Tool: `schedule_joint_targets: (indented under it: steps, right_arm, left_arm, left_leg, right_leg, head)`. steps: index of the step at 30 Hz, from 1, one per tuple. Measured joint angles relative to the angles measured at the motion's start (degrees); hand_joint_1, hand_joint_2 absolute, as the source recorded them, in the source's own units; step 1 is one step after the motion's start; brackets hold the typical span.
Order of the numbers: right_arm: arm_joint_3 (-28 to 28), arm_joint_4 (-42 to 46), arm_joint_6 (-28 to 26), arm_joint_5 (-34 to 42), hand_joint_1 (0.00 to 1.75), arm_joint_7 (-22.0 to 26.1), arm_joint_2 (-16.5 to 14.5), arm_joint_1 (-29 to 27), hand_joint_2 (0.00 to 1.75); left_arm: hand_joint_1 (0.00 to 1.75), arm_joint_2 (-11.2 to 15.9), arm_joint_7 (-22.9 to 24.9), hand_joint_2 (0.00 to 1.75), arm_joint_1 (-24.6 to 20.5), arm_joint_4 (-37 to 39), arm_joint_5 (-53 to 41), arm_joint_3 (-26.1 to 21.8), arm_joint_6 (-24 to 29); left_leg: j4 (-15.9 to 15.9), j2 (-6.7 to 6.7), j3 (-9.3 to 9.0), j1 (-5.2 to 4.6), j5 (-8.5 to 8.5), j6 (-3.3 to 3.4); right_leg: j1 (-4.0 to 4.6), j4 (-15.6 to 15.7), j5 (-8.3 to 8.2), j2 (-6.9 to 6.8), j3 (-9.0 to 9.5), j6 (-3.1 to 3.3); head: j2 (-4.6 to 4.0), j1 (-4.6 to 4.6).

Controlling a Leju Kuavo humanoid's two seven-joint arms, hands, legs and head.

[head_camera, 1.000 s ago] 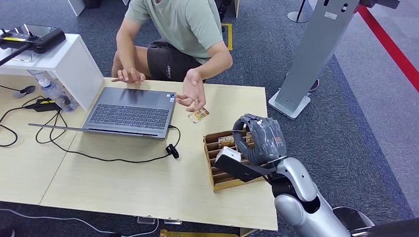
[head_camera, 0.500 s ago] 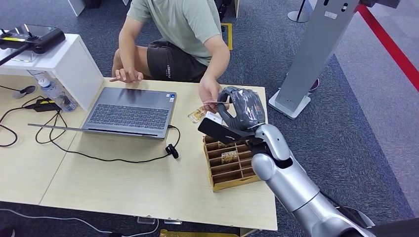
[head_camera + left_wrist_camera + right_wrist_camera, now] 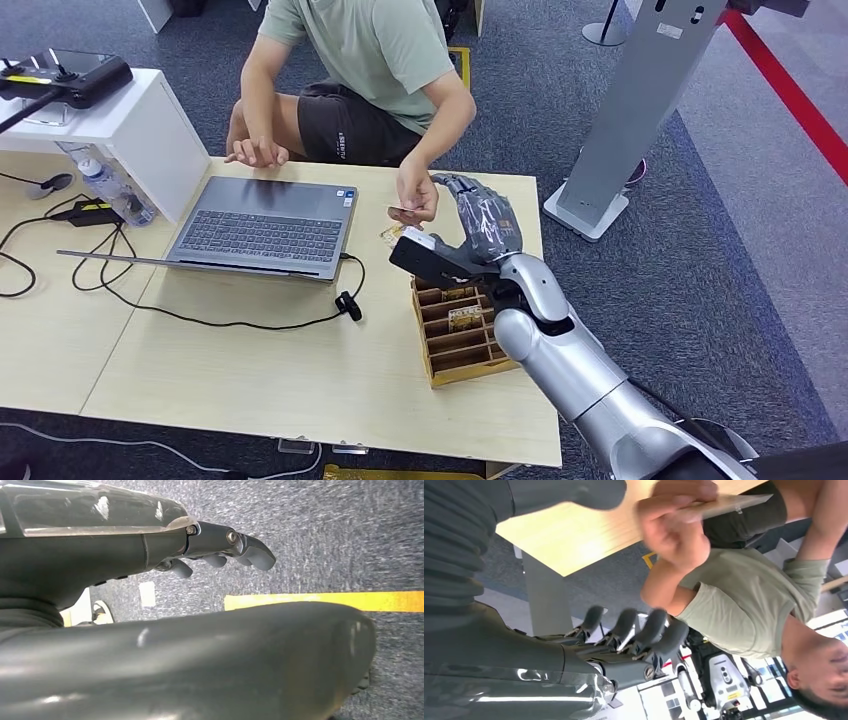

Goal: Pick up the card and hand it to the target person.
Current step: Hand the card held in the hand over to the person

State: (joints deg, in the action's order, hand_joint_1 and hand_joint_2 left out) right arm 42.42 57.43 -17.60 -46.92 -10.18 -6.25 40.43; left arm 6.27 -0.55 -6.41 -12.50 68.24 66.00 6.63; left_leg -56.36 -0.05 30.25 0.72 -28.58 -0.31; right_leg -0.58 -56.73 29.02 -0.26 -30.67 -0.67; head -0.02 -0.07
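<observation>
The card (image 3: pixel 401 210) is pinched in the person's hand (image 3: pixel 419 194) above the table's far edge, seen edge-on; the right wrist view shows that card (image 3: pixel 729 503) in the person's fingers (image 3: pixel 674 510). My right hand (image 3: pixel 483 218) hovers just to the right of it with fingers spread and nothing in it, the same right hand (image 3: pixel 634 630) with fingers apart in the wrist view. My left hand (image 3: pixel 220 550) hangs over the carpet holding nothing, its fingers loosely extended.
A wooden slotted card box (image 3: pixel 430 345) with a card (image 3: pixel 463 316) stands under my right forearm. Another card (image 3: pixel 393 235) lies on the table beside the open laptop (image 3: pixel 265 225). Cables run at the left, and a grey pillar (image 3: pixel 640 100) stands at the right.
My right hand rose from the card box toward the person carrying a card. The person took hold of it, and my fingers have opened and come off it.
</observation>
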Motion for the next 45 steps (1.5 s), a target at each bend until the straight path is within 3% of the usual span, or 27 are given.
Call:
schedule_joint_targets:
  steps: [14,25,33,45]
  right_arm:
    - [-0.4,4.8,-0.9,2.5,0.00,0.0,2.7,-3.5,1.75]
    - [-3.6,21.4,-1.0,15.2,0.00,5.2,8.1,-16.5,1.75]
    - [-6.6,30.5,-0.3,27.4,0.00,12.2,11.9,-26.1,1.75]
    - [-10.2,35.6,0.4,40.4,0.00,18.6,15.0,-37.0,1.75]
  left_arm:
    - [0.00,0.1,0.3,0.00,0.2,0.0,1.3,0.0,0.4]
    - [0.00,0.1,0.6,0.00,0.6,0.0,3.4,0.0,0.6]
    - [0.00,0.1,0.9,0.00,0.8,0.0,4.7,-0.1,1.5]
    - [0.00,0.1,0.7,0.00,0.8,0.0,5.6,-0.3,2.4]
  left_leg:
    - [0.0,0.01,-0.02,0.00,0.00,0.00]
    - [0.0,0.02,-0.02,0.00,-0.01,0.00]
    - [0.0,0.01,-0.03,0.00,-0.02,-0.01]
    - [0.0,0.02,-0.04,0.00,-0.02,-0.02]
  right_leg:
    - [0.00,0.0,0.00,0.01,-0.01,0.00]
    - [0.00,0.0,0.00,0.02,-0.02,0.00]
    - [0.00,0.0,0.01,-0.02,0.00,0.00]
    - [0.00,0.0,0.00,0.01,0.02,0.00]
  head:
    - [0.00,0.03]
    - [0.00,0.04]
    - [0.00,0.02]
    - [0.00,0.01]
